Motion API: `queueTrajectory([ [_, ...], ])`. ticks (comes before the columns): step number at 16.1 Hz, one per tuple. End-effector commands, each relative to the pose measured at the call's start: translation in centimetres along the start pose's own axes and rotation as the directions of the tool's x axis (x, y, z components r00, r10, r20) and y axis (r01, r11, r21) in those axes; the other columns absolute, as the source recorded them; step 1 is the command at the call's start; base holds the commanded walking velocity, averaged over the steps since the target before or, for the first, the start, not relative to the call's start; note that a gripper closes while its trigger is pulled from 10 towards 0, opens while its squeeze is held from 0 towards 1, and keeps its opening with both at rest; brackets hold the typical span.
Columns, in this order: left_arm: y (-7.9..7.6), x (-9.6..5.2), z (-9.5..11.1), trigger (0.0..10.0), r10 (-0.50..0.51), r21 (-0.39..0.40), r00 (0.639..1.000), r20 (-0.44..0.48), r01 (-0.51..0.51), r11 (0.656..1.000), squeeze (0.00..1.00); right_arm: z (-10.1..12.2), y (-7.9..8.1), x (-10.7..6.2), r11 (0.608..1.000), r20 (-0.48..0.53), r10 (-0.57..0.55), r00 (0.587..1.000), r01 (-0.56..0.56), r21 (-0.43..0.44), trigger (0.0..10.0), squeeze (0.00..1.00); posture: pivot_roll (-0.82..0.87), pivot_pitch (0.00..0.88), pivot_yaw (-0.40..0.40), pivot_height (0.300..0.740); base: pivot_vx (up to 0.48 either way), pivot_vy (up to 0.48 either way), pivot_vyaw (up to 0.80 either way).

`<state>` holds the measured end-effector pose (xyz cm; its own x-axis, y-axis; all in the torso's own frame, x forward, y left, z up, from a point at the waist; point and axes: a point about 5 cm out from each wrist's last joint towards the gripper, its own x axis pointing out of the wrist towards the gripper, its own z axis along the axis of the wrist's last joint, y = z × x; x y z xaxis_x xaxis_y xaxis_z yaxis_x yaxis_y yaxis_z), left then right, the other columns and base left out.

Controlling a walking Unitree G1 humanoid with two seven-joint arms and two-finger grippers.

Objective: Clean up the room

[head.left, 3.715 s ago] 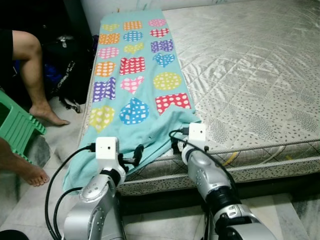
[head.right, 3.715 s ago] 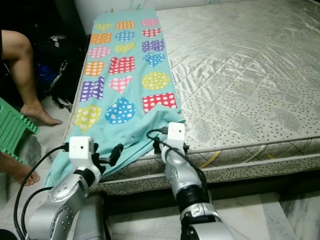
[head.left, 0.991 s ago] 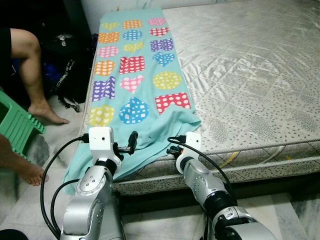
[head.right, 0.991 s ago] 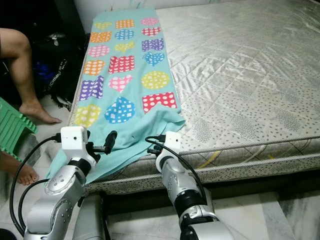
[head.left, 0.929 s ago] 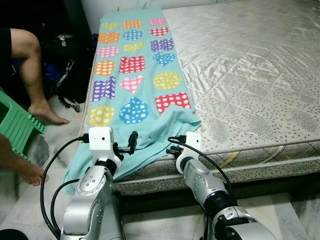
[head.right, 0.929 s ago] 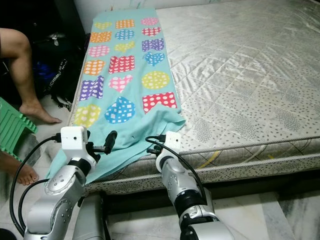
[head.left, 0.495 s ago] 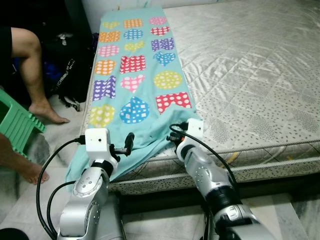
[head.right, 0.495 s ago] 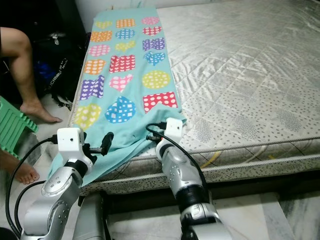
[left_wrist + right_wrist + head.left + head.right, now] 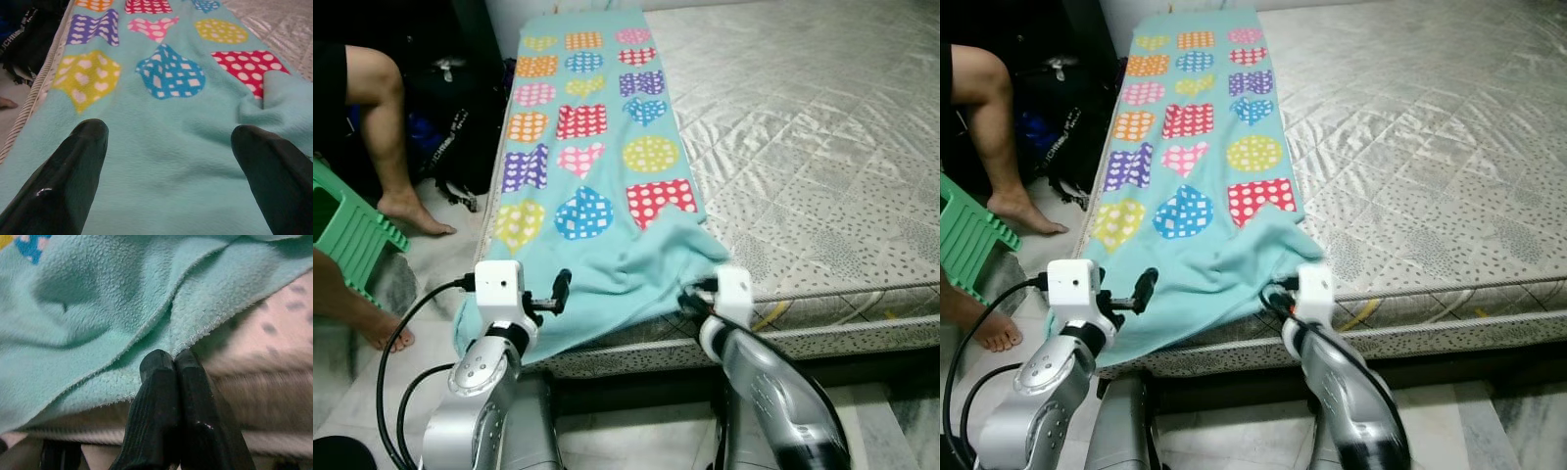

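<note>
Item: blanket (image 9: 597, 166), teal fleece printed with coloured polka-dot shapes. It is lying along the left side of the mattress (image 9: 822, 147), its long axis running from 12 o'clock at the far end to 6 o'clock at the near edge. The near end is spilling over the mattress corner toward 7 o'clock and is bunching into folds at about 5 o'clock of the cloth.

Left end effector (image 9: 168, 156): fingers (image 9: 73, 166) are standing wide apart, released, hovering just above the plain teal near end of the blanket at 7 o'clock in the head view (image 9: 560, 290); whether they are touching the cloth cannot be told.

Right end effector (image 9: 172, 363): fingers are pressing together, clenched, their tips sitting at the hem of the blanket's near right corner by the mattress edge. Whether any cloth is pinched between them cannot be told. In the head view it is sitting at 5 o'clock of the blanket (image 9: 690, 299).

Surroundings:
- Mattress, grey quilted, is occupying the field from 12 to 4 o'clock.
- Green stool (image 9: 347, 230) is standing on the floor at 9 o'clock.
- A person's leg (image 9: 386, 127) and bare foot (image 9: 416, 213) are resting beside the bed at 10 o'clock; a second foot (image 9: 382, 333) is lying at 8 o'clock.
- Dark bag (image 9: 460, 117) is leaning against the bed side at 11 o'clock, between the leg and the blanket.
- Black cables (image 9: 396, 362) are looping off the left arm.
</note>
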<state>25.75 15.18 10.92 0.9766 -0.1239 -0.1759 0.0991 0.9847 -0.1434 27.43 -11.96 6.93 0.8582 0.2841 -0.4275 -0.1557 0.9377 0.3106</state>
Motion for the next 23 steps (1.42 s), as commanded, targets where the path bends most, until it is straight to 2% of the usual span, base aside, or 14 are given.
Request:
queueTrajectory([
  [1,0.5,-0.4,0.1,10.0,0.015,0.008,1.000,0.000,-0.015,1.000,0.00,0.6,0.1,-0.8,1.000,0.017,0.016,1.000,-0.016,-0.002,0.0,0.00,-0.04,0.055,0.051,0.515,0.000,0.000,0.00],
  [4,0.6,-0.8,-0.2,10.0,0.009,0.014,1.000,-0.016,-0.008,1.000,0.00,0.7,-0.5,-2.6,0.999,0.024,0.037,0.999,-0.037,0.006,0.0,0.00,-0.04,0.058,0.055,0.515,0.000,0.000,0.00],
  [9,0.9,-1.0,-0.3,10.0,0.008,0.020,1.000,-0.028,-0.007,1.000,0.00,-0.9,-0.6,-5.8,0.986,-0.078,0.166,0.983,-0.164,0.032,0.0,0.00,-0.06,0.058,0.059,0.515,0.000,0.000,0.00],
  [11,1.0,-1.2,-0.7,10.0,0.002,0.025,0.999,-0.047,-0.001,1.000,0.00,-1.9,-0.6,-7.1,0.973,-0.177,0.233,0.956,-0.230,0.037,0.0,0.00,-0.07,0.059,0.065,0.515,0.000,0.000,0.00],
  [12,1.0,-1.2,-0.8,10.0,-0.003,0.024,0.998,-0.055,0.004,1.000,0.00,-1.9,-0.3,-7.2,0.965,-0.188,0.262,0.947,-0.261,0.032,0.0,0.00,-0.07,0.059,0.067,0.515,0.000,0.000,0.00],
  [13,0.9,-1.2,-0.9,10.0,-0.008,0.025,0.998,-0.060,0.009,1.000,0.00,-1.9,0.0,-7.2,0.962,-0.200,0.270,0.942,-0.273,0.011,1.7,0.00,-0.07,0.058,0.070,0.515,0.000,0.000,0.00],
  [14,0.8,-1.2,-0.9,10.0,-0.013,0.026,0.998,-0.064,0.014,1.000,0.00,-2.1,0.3,-7.1,0.957,-0.213,0.279,0.936,-0.288,-0.012,4.3,0.00,-0.07,0.056,0.071,0.515,0.000,0.000,0.00],
  [15,0.8,-1.2,-0.9,10.0,-0.015,0.026,0.998,-0.066,0.016,1.000,0.00,-2.2,0.6,-7.2,0.953,-0.230,0.284,0.931,-0.301,-0.042,4.9,0.00,-0.07,0.056,0.071,0.515,0.000,0.000,0.00],
  [16,0.8,-1.2,-0.9,10.0,-0.016,0.027,0.998,-0.067,0.018,0.999,0.00,-2.2,0.6,-7.1,0.953,-0.240,0.276,0.931,-0.297,-0.055,10.0,0.00,-0.07,0.056,0.071,0.515,0.000,0.000,0.00],
  [19,1.0,-1.0,-0.9,10.0,-0.018,0.030,0.997,-0.071,0.020,0.999,0.00,-2.3,-0.1,-7.0,0.950,-0.273,0.225,0.936,-0.273,-0.153,10.0,0.00,-0.07,0.042,0.071,0.515,0.000,0.000,0.00],
  [20,1.0,-1.0,-0.9,10.0,-0.017,0.030,0.997,-0.071,0.019,0.999,0.00,-2.1,-0.7,-6.9,0.950,-0.268,0.189,0.945,-0.245,-0.194,10.0,0.75,-0.07,0.038,0.071,0.515,0.000,0.000,0.00],
  [21,0.9,-0.8,-0.9,10.0,-0.016,0.029,0.998,-0.068,0.018,0.999,0.00,-1.2,-2.5,-6.2,0.942,-0.198,0.065,0.978,-0.125,-0.311,10.0,1.00,-0.08,0.031,0.070,0.515,0.000,0.000,0.00],
  [23,0.9,-0.7,-0.9,10.0,-0.017,0.028,0.998,-0.068,0.019,0.999,0.00,-0.1,-3.2,-5.7,0.933,-0.127,0.014,0.992,-0.059,-0.356,10.0,1.00,-0.08,0.027,0.072,0.515,0.000,0.000,0.00],
])
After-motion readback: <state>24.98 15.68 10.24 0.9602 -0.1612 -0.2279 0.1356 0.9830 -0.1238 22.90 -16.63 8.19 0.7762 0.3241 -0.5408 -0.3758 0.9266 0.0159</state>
